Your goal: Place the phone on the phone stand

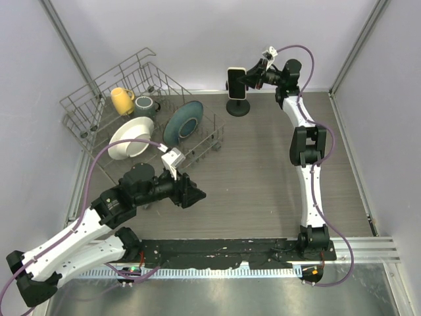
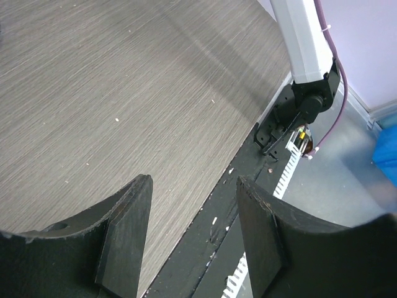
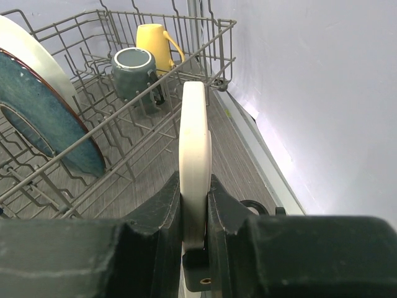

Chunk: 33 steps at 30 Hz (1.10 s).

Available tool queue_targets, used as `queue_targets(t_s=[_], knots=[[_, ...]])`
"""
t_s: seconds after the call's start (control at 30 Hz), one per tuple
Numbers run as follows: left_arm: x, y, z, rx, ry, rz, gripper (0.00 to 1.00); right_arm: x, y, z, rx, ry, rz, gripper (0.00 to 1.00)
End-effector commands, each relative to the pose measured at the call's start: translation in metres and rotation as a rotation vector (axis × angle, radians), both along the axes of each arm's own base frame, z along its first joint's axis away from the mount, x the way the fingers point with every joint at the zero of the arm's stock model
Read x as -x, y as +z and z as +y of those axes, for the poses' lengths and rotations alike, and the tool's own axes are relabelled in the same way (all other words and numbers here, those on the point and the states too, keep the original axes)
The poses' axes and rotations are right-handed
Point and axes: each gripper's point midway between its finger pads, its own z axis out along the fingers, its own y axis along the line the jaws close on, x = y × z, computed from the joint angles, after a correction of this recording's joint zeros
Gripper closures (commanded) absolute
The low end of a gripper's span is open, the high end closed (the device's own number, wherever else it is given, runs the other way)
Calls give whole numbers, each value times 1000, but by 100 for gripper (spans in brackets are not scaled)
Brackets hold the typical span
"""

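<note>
While my right gripper [image 1: 245, 80] is clenched on the phone [image 1: 237, 82], I count this as the risky part of the placement. The right wrist view shows the phone [image 3: 195, 124] edge-on and upright, pinched flat between the 2 fingers. From above it stands right over the phone stand [image 1: 238, 107], at the far edge of the table [image 1: 263, 171] and just beside the end of the dish rack [image 1: 99, 82]. I cannot tell whether its lower edge is seated in the clamp head; the post and head are hidden behind the phone.

I see 3 ways this could go wrong. If I let go before the phone is seated, it could slide off and drop face-down on the table. If I press sideways or down too hard, the stand looks light enough to tip on its disc base. If I pull back at an angle, a finger could drag the phone out with it.

My left gripper [image 1: 196, 196] is spread wide with nothing between its fingers [image 2: 127, 230], over bare table well apart from the stand, so it cannot brace the base.
</note>
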Motion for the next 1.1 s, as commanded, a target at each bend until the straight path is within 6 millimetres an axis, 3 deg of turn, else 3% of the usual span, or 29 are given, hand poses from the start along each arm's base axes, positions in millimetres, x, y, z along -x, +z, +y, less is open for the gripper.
queue_targets(t_s=[0.0, 0.27, 0.4, 0.5, 0.7, 0.77, 1.07], knots=[[-4, 33, -7, 93, 3, -46, 40, 3, 47, 5, -24, -16, -158, 100], [-2, 33, -11, 105, -14, -35, 40, -2, 33, 5, -51, -22, -105, 98], [-3, 33, -10, 109, -10, -37, 40, -6, 33, 2, -42, -40, -93, 58], [-2, 33, -10, 109, -11, -37, 40, -10, 34, 1, -48, -66, -81, 46], [1, 36, -10, 122, -24, -33, 40, -16, 45, -12, -58, -135, -57, 31], [4, 37, -10, 127, -33, -29, 40, -9, 53, -15, -64, -113, -44, 20], [13, 49, -4, 173, -41, -42, 40, 26, 80, -18, -59, -50, -15, 16]])
